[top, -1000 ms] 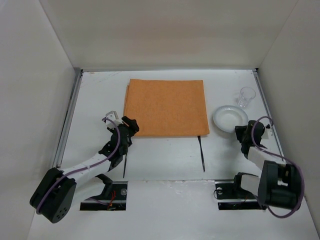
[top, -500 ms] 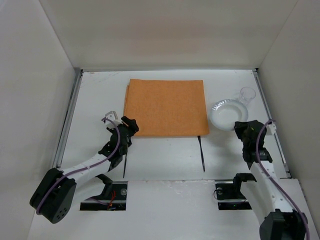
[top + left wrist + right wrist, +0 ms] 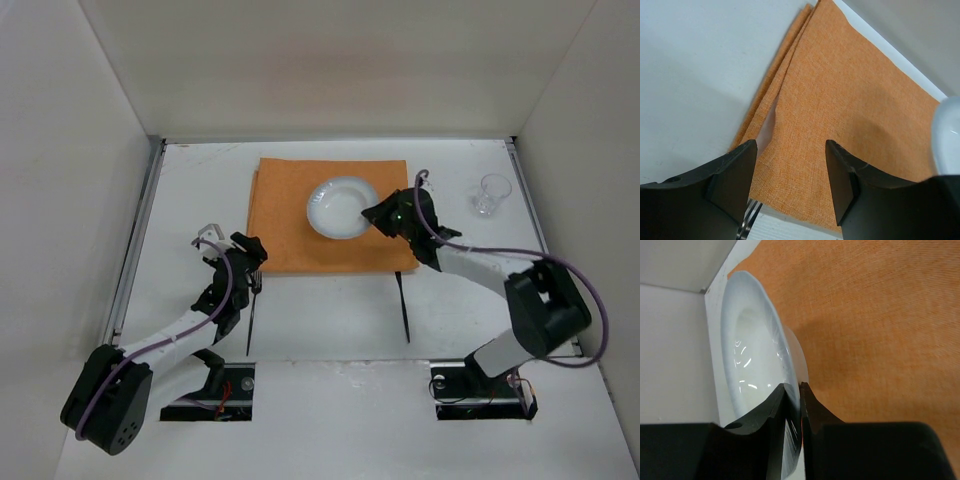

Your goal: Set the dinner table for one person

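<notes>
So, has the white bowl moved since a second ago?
Yes. The bowl went left, away from the glass, and is now over the orange mat, pinched in the right arm's jaws.

I can read no text, label, brand, number or sign in any of my three views. Nothing is legible on the table, the mat, the plate or the glass.

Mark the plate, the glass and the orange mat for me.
plate point(image 3: 338, 210): top external view, centre of its well.
glass point(image 3: 492, 195): top external view, its clear body.
orange mat point(image 3: 285, 215): top external view, bare cloth left of the plate.
</notes>
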Tool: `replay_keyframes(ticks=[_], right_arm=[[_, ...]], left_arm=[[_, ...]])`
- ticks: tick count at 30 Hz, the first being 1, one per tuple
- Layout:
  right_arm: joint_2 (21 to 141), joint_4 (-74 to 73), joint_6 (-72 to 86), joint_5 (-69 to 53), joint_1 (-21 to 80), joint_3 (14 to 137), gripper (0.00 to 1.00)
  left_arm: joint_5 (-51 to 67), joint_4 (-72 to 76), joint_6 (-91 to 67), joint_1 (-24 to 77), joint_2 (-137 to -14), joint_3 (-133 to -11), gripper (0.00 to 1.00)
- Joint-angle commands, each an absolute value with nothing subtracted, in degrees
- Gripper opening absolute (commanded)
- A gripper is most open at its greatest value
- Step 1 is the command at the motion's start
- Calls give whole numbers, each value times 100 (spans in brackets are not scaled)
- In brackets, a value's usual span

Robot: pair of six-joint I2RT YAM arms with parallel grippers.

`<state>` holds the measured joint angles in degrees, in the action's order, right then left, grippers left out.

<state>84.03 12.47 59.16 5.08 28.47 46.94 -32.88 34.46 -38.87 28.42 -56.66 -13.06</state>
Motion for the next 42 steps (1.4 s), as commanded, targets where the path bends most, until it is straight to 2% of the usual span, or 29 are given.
replay_keyframes(ticks=[1, 10, 22, 24, 28, 33, 39, 40, 42], right_arm=[[9077, 2514, 6214, 256, 2887, 5553, 12], [10335, 2505, 6442, 106, 2957, 6416, 12], [10889, 2338, 6548, -53, 3177, 6276, 19], [10916, 2277, 6583, -62, 3195, 6162, 25], [10706, 2154, 6531, 114, 3203, 5907, 46], [10223, 1741, 6206, 527, 3203, 5617, 58], [9178, 1074, 5670, 1063, 2712, 4906, 61], [8923, 907, 5495, 1177, 2598, 4809, 59], [8326, 538, 5004, 1501, 2326, 4729, 44]], left_arm=[[-3357, 3683, -3955, 2825, -5555, -1213, 54], [-3384, 3683, -3920, 2896, -5563, -1230, 54], [-3410, 3683, -3911, 2922, -5563, -1239, 54], [-3428, 3683, -3902, 2931, -5537, -1230, 54], [-3419, 3683, -3902, 2905, -5537, -1230, 54], [-3437, 3683, -3902, 2931, -5581, -1248, 54], [-3437, 3674, -3902, 2940, -5599, -1248, 54], [-3410, 3665, -3902, 2940, -5607, -1257, 52], [-3384, 3604, -3885, 2992, -5625, -1309, 44]])
